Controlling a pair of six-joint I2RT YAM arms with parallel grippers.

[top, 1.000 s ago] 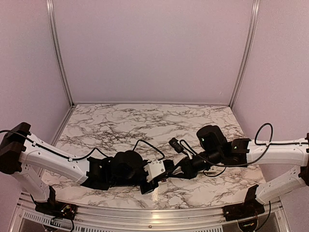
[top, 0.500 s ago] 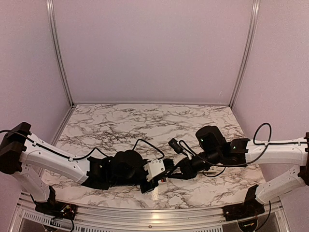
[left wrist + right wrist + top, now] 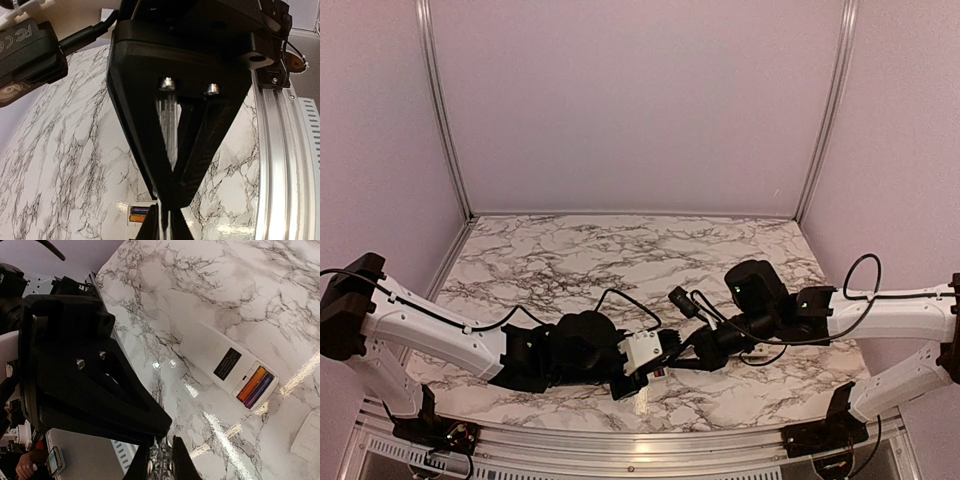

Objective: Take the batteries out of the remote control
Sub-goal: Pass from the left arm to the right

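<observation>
The white remote control (image 3: 220, 352) lies face down on the marble with its battery bay open. Two batteries sit side by side in the bay, an orange one (image 3: 251, 382) and a dark blue-purple one (image 3: 260, 390). The left wrist view shows the same bay, the dark cell (image 3: 140, 210) above the orange cell (image 3: 138, 218). My left gripper (image 3: 167, 227) is shut just right of the bay, and I see nothing between its fingers. My right gripper (image 3: 162, 465) is shut and apart from the remote, over bare marble. From above, both grippers (image 3: 655, 375) (image 3: 680, 360) meet at the table's near middle and hide the remote.
A flat white cover piece (image 3: 306, 436) lies on the marble beyond the remote's battery end. The aluminium rail (image 3: 280, 165) runs along the near table edge. Enclosure walls (image 3: 640, 100) close the back and sides.
The right arm has edged slightly down. The left arm has not moved.
</observation>
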